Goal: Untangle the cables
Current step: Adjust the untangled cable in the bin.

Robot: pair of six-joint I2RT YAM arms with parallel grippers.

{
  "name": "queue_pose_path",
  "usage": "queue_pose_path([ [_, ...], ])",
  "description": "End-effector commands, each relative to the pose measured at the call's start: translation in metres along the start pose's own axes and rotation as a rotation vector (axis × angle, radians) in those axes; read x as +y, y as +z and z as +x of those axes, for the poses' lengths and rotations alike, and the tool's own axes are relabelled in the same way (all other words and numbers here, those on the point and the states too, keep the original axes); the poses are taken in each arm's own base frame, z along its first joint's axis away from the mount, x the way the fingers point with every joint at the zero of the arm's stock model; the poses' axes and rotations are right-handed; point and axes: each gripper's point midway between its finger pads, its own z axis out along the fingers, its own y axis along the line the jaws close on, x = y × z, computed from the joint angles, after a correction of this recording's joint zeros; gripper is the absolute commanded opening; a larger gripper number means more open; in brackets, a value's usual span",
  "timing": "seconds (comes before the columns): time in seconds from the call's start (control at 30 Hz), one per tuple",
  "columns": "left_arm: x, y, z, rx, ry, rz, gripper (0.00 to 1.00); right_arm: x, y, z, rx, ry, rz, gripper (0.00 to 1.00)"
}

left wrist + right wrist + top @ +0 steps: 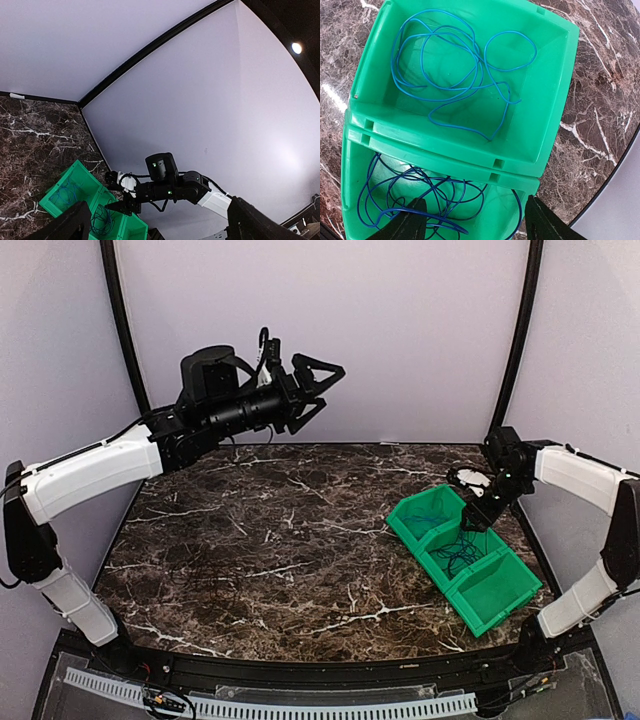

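A bright blue cable (455,65) lies in loose loops in the far green bin (555,80). A tangle of dark blue cables (420,192) lies in the middle green bin (350,190). My right gripper (475,227) is open and empty, hovering just above the middle bin and its tangle. In the top view it (478,505) is over the bins (415,525) at the table's right. My left gripper (328,390) is open and empty, raised high over the middle of the table. Its wrist view looks across at the bins (75,172) and the right arm.
A third green bin (505,605) sits nearest in the row and shows no cable. The dark marble table (260,540) stretches left of the bins. The table's right edge (610,170) runs close by the bins. Pale walls stand behind.
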Motion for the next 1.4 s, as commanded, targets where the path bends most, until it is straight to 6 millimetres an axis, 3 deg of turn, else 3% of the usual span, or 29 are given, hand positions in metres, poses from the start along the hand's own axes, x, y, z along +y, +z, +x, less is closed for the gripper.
queue_pose_path([
  [0.0,-0.023,-0.007,-0.010,-0.033,-0.004,0.089,0.99,-0.007,-0.010,-0.012,-0.048,0.004,0.033,0.69],
  [0.23,-0.035,-0.004,-0.006,-0.013,-0.011,0.171,0.99,-0.007,-0.013,-0.010,-0.055,-0.002,0.047,0.69],
  [0.37,-0.030,-0.002,-0.002,-0.008,0.015,0.161,0.99,-0.009,-0.021,-0.016,-0.080,0.000,0.059,0.70],
  [0.43,-0.015,0.001,0.003,-0.001,0.061,0.126,0.99,-0.011,-0.029,-0.023,-0.108,0.003,0.062,0.70],
  [0.57,0.042,-0.005,0.029,0.046,0.276,-0.029,0.99,-0.013,-0.059,-0.050,-0.230,0.005,0.074,0.72],
  [0.6,0.070,-0.011,0.035,0.042,0.309,-0.121,0.99,-0.013,-0.070,-0.058,-0.273,0.002,0.082,0.75],
  [0.63,0.075,-0.022,0.033,0.030,0.396,-0.162,0.99,-0.014,-0.081,-0.067,-0.322,-0.002,0.087,0.80],
  [0.67,0.107,-0.035,0.038,0.014,0.436,-0.277,0.99,-0.012,-0.092,-0.076,-0.371,-0.012,0.085,0.93],
  [0.7,0.108,-0.050,0.033,-0.006,0.518,-0.312,0.99,-0.010,-0.103,-0.085,-0.420,-0.026,0.079,0.98],
  [0.73,0.135,-0.065,0.035,-0.021,0.559,-0.423,0.99,-0.008,-0.114,-0.093,-0.470,-0.039,0.077,0.98],
  [0.77,0.140,-0.080,0.031,-0.025,0.612,-0.482,0.99,-0.005,-0.123,-0.101,-0.521,-0.055,0.067,0.99],
  [0.8,0.166,-0.098,0.033,-0.020,0.641,-0.612,0.99,-0.001,-0.133,-0.110,-0.579,-0.070,0.055,0.99],
  [0.83,0.165,-0.112,0.027,-0.035,0.685,-0.653,0.99,0.001,-0.145,-0.120,-0.647,-0.083,0.050,0.99],
  [0.87,0.188,-0.135,0.023,-0.048,0.708,-0.804,0.99,0.005,-0.154,-0.128,-0.701,-0.091,0.030,0.99],
  [0.93,0.210,-0.192,0.002,-0.164,0.684,-1.099,0.99,0.013,-0.169,-0.142,-0.796,-0.094,-0.018,0.99],
  [1.0,0.222,-0.232,-0.005,-0.199,0.671,-1.272,0.99,0.024,-0.176,-0.151,-0.866,-0.103,-0.099,0.99],
  [1.07,0.228,-0.237,0.003,-0.110,0.699,-1.275,0.99,0.039,-0.173,-0.157,-0.894,-0.131,-0.207,0.99],
  [1.17,0.232,-0.225,0.037,0.063,0.617,-1.118,0.95,0.055,-0.160,-0.159,-0.867,-0.154,-0.311,0.84],
  [1.27,0.246,-0.231,0.064,0.185,0.486,-1.092,0.65,0.079,-0.143,-0.147,-0.863,-0.209,-0.393,0.75],
  [1.37,0.257,-0.242,0.083,0.253,0.378,-1.136,0.52,0.109,-0.127,-0.127,-0.883,-0.284,-0.434,0.76],
])
